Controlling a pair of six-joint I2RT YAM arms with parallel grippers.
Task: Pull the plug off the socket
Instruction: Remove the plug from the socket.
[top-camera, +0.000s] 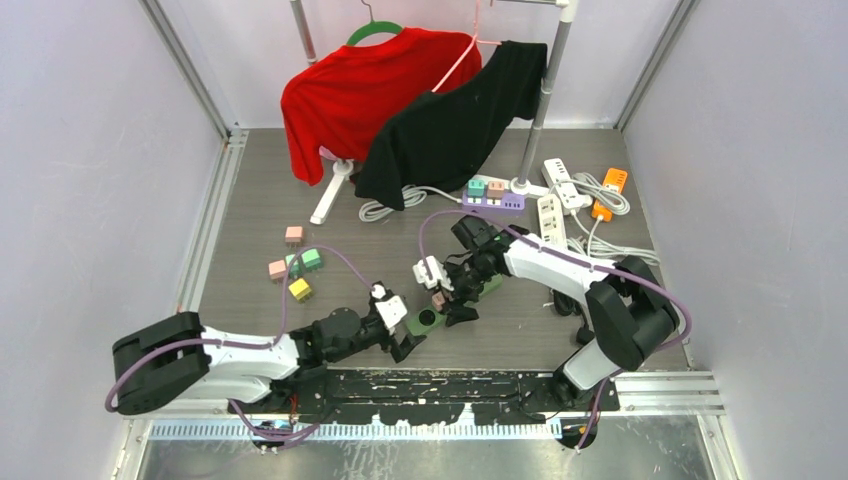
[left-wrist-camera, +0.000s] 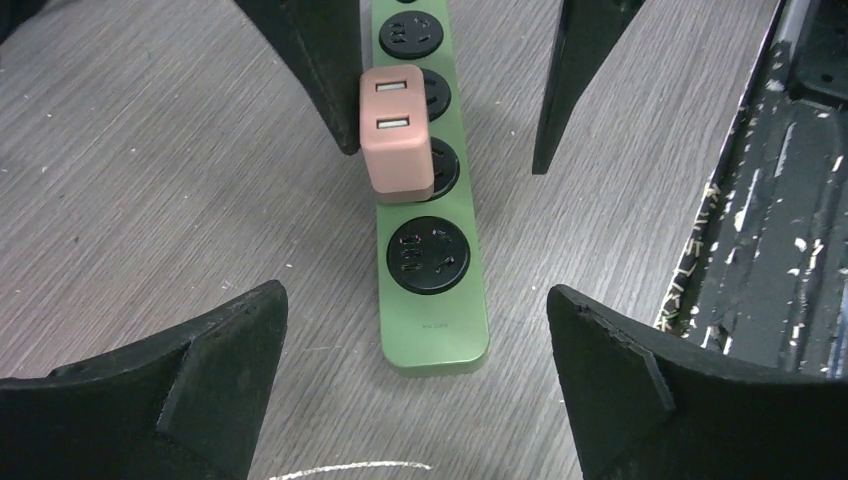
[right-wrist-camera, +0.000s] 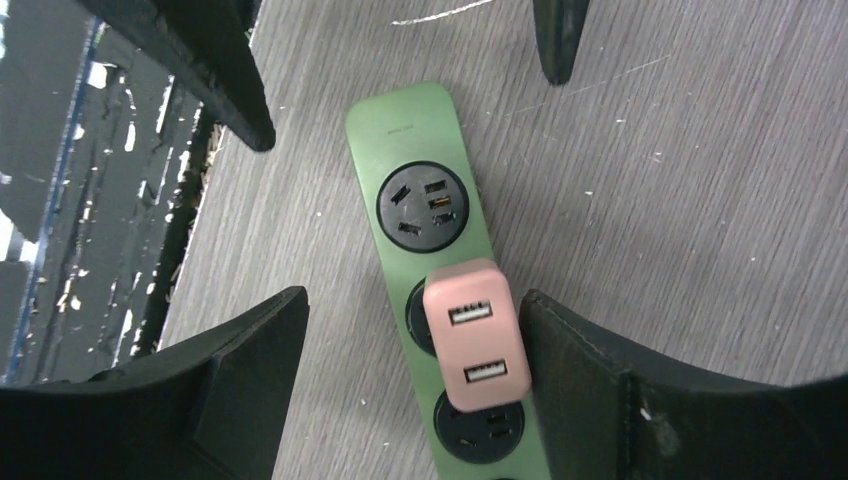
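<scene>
We are at the grasp: our right gripper straddles the pink square USB charger plug, jaws apart, one finger seemingly touching it. The plug sits in the green plastic power strip by the grey table's near edge. The left gripper hangs wide open over the strip's end. Next, we judge, the right closes and lifts while the left pins the strip.

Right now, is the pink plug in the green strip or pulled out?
In. The pink square USB plug stands seated on a round socket of the long green plastic power strip.
</scene>
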